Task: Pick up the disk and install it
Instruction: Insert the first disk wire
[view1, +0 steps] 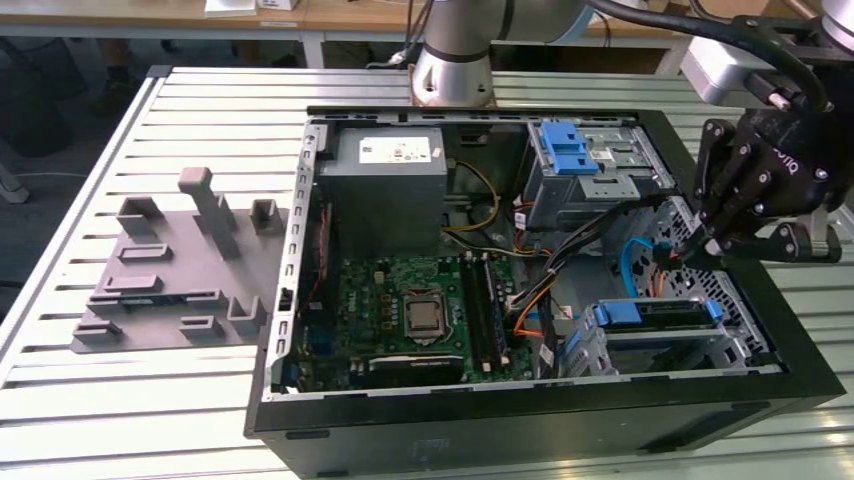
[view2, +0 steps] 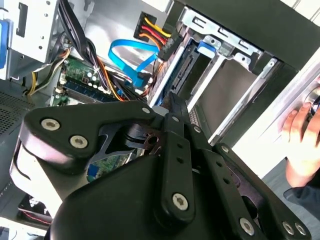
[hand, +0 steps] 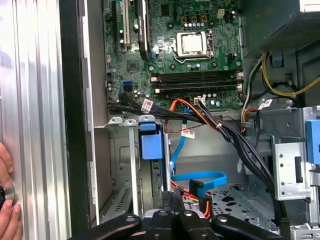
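The gripper (view1: 691, 250) hangs above the open computer case (view1: 534, 425), its two black fingers (hand: 162, 220) pressed together with nothing between them. The disk (view1: 650, 313) sits slotted in the metal drive cage (view1: 674, 348) at the case's corner, below and slightly ahead of the fingertips and apart from them, with the blue carrier frame facing up out of the cage. Just ahead of the fingertips a flat blue data cable (hand: 200, 177) loops across the gap, and a clump of red and orange wires (hand: 192, 194) lies almost against the tips. To one side of the fingers a thick bundle of black cables (hand: 240, 145) runs over the case floor towards the motherboard (view1: 400, 310), which lies well beyond the fingertips. Farther off stand the grey power supply box (view1: 380, 180) and an upper drive bay with a blue latch (view1: 567, 150). A person's hand (view2: 302, 135) rests on the slatted table (view1: 134, 400) outside the case wall, on the cage side of the fingers. A grey fixture plate (view1: 174, 280) lies on the table on the far side of the case from the gripper.
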